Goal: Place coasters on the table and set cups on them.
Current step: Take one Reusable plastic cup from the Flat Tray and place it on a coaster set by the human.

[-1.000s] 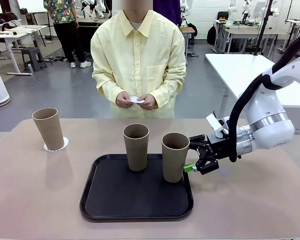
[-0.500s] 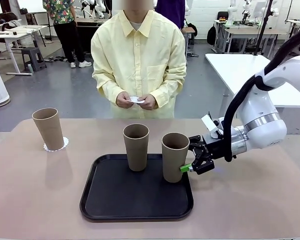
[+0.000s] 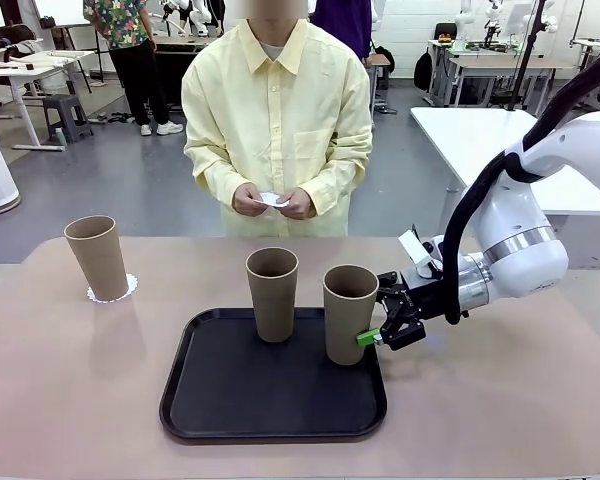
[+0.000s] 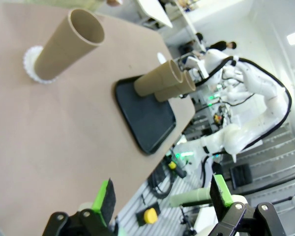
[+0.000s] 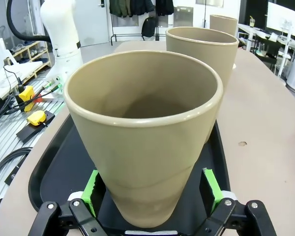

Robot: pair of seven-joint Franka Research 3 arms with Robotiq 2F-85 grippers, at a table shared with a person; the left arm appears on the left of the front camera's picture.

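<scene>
Caught black two-finger right gripper (image 3: 380, 312) open astride a cup, clamping nothing.
Noted wide beige-tan table (image 3: 60, 400) bearing a black rectangular tray (image 3: 270, 410). Counted two tall tapered taupe cups upright there: middle cup (image 3: 272, 293) and right cup (image 3: 349, 312). Saw green pads (image 5: 94, 189) flanking the latter's lower half. Logged third cup (image 3: 98, 257) far left on a white lacy paper coaster (image 3: 115, 291). Found left gripper (image 4: 162, 194) spread wide, empty. Spotted second coaster (image 3: 271, 199) in the person's hands (image 3: 248, 200).
</scene>
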